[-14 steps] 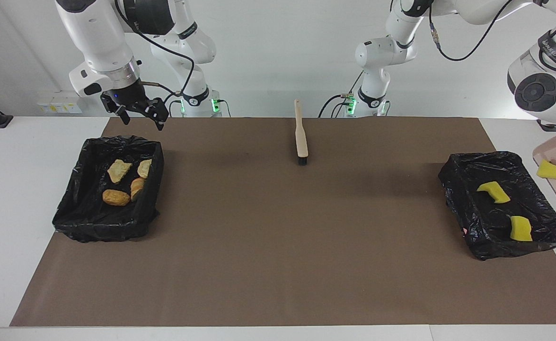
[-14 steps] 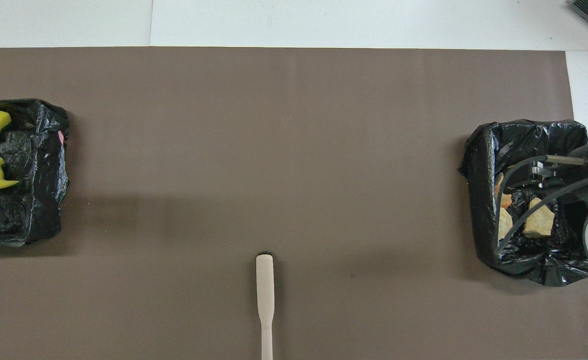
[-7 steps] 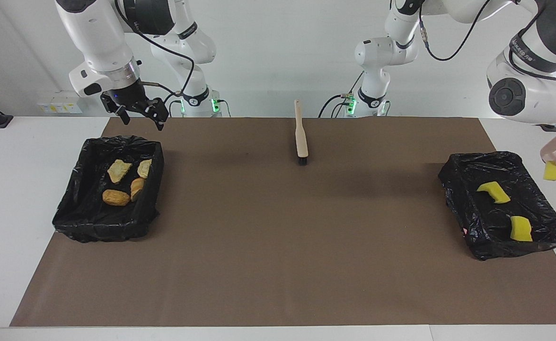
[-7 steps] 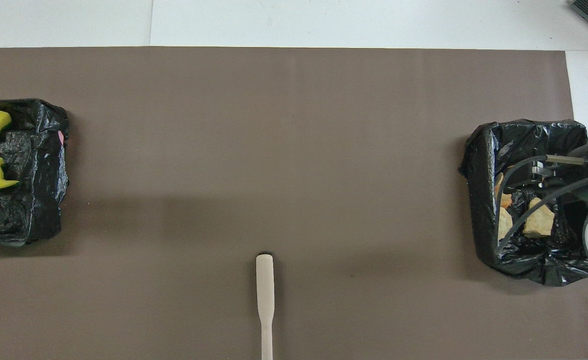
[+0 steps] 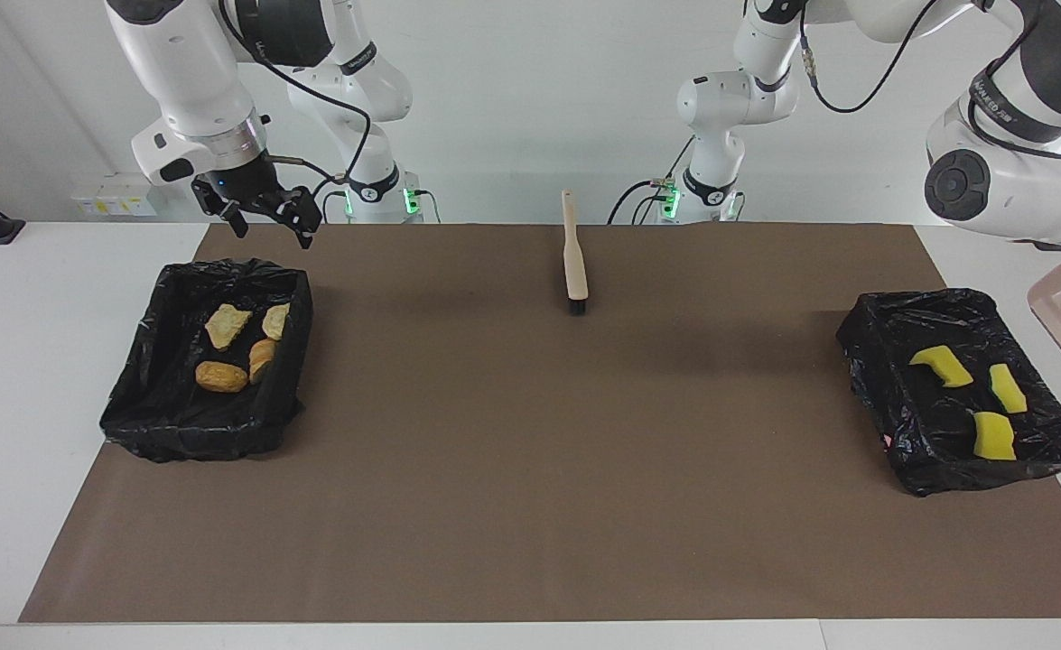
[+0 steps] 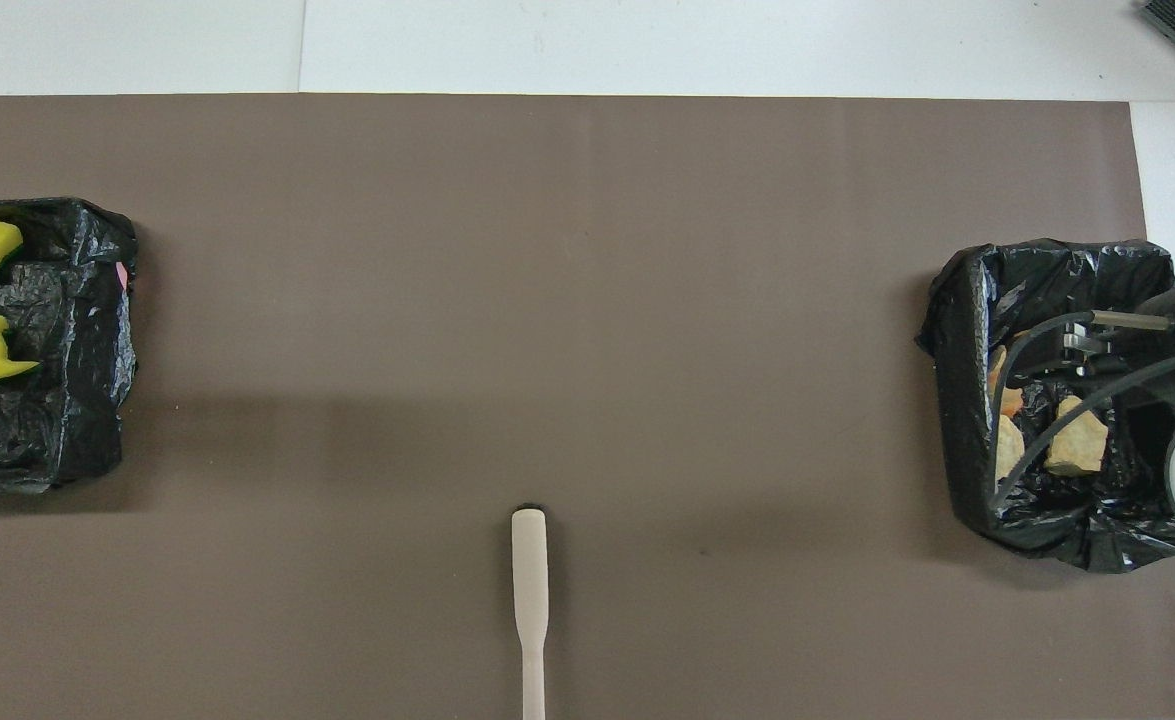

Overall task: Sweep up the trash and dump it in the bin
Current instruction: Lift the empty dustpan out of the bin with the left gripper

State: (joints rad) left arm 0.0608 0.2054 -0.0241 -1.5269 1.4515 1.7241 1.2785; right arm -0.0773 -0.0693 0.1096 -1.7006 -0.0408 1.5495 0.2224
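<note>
Right gripper (image 5: pixel 264 212) spread above bin (image 5: pixel 162 411); left gripper unseen, probably clamped.

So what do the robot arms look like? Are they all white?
Mostly white: chunky rounded shells with dark grey bands at the joints. The left arm has a round dark grey disc on one joint and small lettering on a band. The right arm ends in a silver ring, then a black right gripper with thin jaws. Black cables loop along both arms, and green lights glow at the bases.
</note>
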